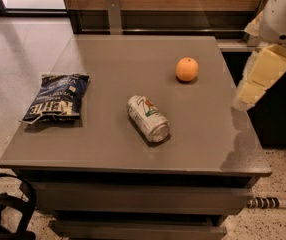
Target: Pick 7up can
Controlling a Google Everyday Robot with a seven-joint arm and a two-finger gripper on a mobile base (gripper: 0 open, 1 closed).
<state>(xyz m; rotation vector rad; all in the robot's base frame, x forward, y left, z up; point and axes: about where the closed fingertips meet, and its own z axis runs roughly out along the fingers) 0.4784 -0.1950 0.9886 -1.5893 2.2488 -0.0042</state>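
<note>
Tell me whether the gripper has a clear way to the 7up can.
Probably yes: the 7up can lies on its side, apart from the orange and chip bag, and the gripper hangs beyond the right edge of the table, nothing between.

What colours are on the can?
The 7up can is silver-white with green and red; camera view. The gripper hangs far right.

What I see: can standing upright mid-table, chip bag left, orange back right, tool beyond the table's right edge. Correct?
No. The camera view shows the can lying on its side, not upright. The rest holds: it is in the middle of the table, chip bag left, orange back right, tool beyond the right edge.
</note>
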